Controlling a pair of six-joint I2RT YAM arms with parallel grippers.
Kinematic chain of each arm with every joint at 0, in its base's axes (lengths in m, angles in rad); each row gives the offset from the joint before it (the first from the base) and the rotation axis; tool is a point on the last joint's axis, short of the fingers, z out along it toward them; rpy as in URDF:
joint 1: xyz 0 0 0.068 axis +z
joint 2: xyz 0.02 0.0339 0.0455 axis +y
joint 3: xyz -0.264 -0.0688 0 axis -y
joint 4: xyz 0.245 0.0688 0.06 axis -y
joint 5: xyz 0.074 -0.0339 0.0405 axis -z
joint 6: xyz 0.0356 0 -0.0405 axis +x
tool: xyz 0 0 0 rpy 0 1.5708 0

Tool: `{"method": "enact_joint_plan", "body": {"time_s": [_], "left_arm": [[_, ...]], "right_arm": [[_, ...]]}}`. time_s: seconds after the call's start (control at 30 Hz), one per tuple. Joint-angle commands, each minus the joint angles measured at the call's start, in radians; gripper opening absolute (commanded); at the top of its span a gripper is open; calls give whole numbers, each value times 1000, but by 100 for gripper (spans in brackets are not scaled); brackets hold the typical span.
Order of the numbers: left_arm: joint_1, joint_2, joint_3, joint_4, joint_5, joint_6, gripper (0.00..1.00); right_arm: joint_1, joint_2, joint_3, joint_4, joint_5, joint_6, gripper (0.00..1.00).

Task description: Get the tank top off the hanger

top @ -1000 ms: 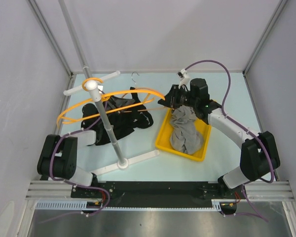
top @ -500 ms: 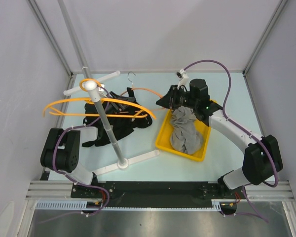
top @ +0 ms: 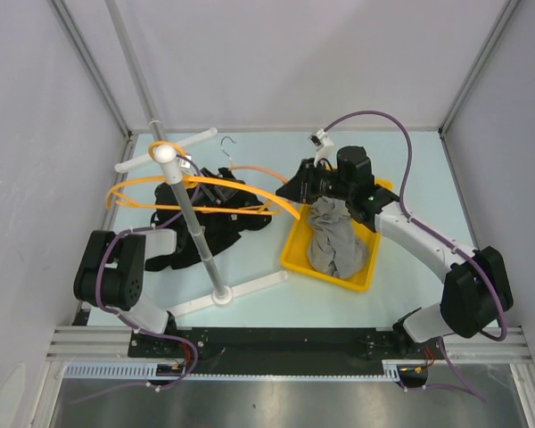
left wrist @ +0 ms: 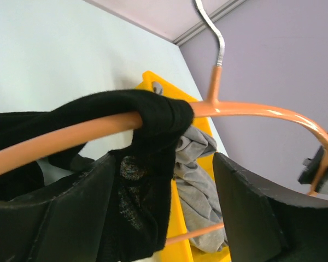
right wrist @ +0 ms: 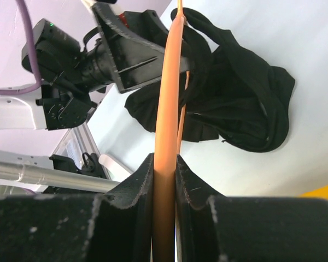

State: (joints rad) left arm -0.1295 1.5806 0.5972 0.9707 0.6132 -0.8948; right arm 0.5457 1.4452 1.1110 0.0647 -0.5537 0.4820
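The right end effector point(right wrist: 165, 180) is clamping one arm of the orange hanger point(left wrist: 251, 109), apparently bracing it above the surface point(top: 374, 308). The left end effector point(left wrist: 165, 207) is standing open, jaws either side of the black tank top point(left wrist: 153, 117) strap looped over the hanger, seemingly readying to drag it off. The rest of the tank top is lying bunched on the surface, near a yellow bin point(top: 294, 254).
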Motion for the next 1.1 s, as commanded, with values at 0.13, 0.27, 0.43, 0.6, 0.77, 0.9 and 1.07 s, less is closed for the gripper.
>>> {"method": "enact_joint_plan", "body": {"time_s": [0.13, 0.27, 0.43, 0.6, 0.77, 0.9, 1.07], "left_arm": [[4, 12, 72, -72, -58, 50, 47], [4, -21, 92, -159, -95, 79, 13], [8, -111, 76, -221, -141, 99, 0], [50, -194, 41, -323, -202, 91, 0], [155, -254, -17, -369, -236, 62, 0], [221, -313, -82, -380, -270, 16, 0], [261, -430, -111, -557, -369, 46, 0]], "right_arm": [[49, -83, 20, -3, -15, -26, 0], [53, -112, 1, -37, 11, -54, 0], [51, -161, -42, -94, 81, -98, 0], [-21, -218, -115, -83, 29, -134, 0], [-115, -340, -287, 18, -89, -158, 0], [-179, -414, -355, 58, -140, -168, 0], [-288, -465, -366, 113, -111, -94, 0]]}}
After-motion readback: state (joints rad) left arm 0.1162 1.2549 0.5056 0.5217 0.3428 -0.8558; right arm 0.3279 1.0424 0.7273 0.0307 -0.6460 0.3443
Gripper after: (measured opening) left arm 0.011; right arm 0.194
